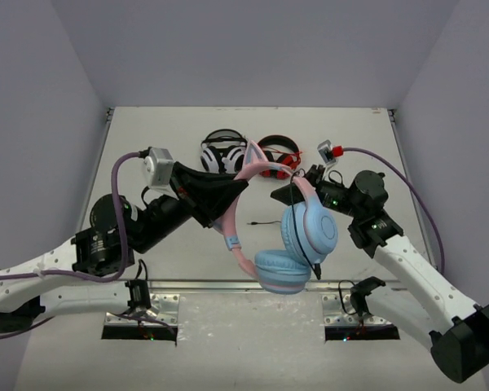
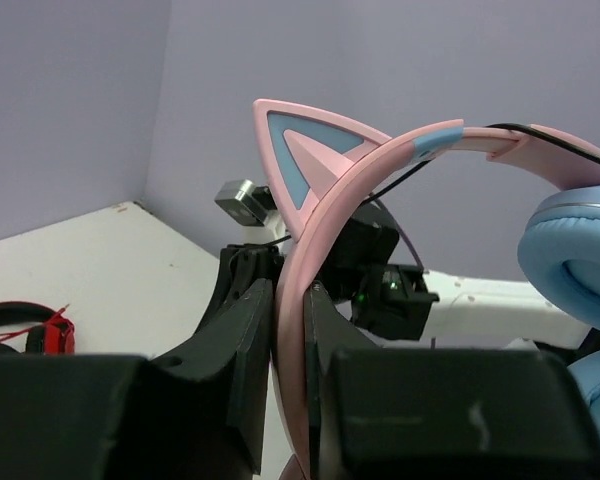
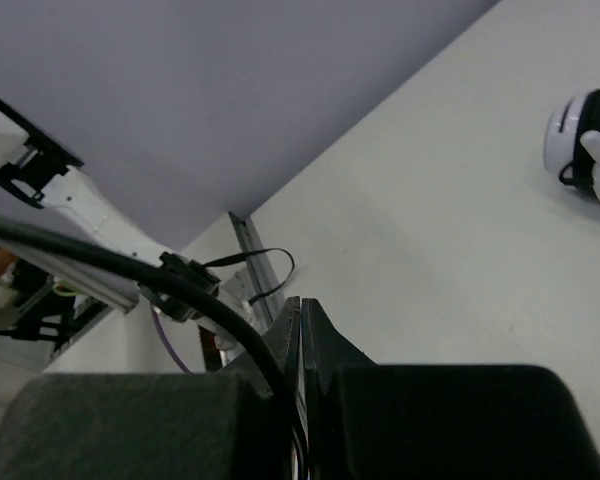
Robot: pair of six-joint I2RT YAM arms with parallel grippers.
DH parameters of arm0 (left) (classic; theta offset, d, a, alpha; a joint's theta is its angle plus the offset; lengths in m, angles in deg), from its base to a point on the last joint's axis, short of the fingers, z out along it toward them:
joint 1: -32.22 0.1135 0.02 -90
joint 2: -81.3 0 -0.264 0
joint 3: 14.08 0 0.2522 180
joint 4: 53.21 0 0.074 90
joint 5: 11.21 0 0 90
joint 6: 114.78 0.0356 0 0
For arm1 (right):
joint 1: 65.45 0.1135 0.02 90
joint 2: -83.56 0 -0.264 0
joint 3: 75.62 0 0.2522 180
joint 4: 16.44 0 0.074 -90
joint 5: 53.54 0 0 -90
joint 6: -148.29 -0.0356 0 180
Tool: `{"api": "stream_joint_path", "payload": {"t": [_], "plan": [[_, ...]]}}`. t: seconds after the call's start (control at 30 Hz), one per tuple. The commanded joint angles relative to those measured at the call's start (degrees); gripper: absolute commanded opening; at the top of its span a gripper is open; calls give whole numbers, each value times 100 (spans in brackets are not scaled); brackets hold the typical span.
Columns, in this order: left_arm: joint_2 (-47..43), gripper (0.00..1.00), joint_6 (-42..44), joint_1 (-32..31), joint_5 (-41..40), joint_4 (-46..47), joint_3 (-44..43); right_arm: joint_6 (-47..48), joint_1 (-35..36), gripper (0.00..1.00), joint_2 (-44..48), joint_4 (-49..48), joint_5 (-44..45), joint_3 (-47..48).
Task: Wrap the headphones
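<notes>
The headphones [image 1: 310,230] hang in the air above the table, their light blue ear cups low and their pink headband [image 1: 235,232] arching up to the left. My left gripper [image 1: 243,187] is shut on the headband just below a cat ear, as the left wrist view [image 2: 285,285] shows; the cat ear [image 2: 310,160] stands above the jaws. My right gripper [image 1: 279,194] sits by the top of the band, shut on the thin black cable [image 3: 130,265], which runs into the closed jaws in the right wrist view [image 3: 301,303].
White-and-black headphones [image 1: 220,155] and red-and-black headphones [image 1: 279,151] lie at the back of the table, behind both grippers. A metal rail [image 1: 244,285] runs along the table's near edge. Grey walls close in the left, right and back.
</notes>
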Motion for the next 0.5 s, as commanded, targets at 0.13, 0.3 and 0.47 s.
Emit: {"api": "stream_joint_path", "payload": {"t": [0.13,0.3,0.47], "plan": [[150,1,-1166,-47,-2216,1465,-278,-1117,73,1,-212,-2472,-439,-449],[693,0,-1352,-55,-3828,1536,-776,-871,196,1,-318,-2386,-334,-687],[1564,0,-806,154,-4718,1344,-1858,-406,267,1,-362,-1832,-193,-626]]}}
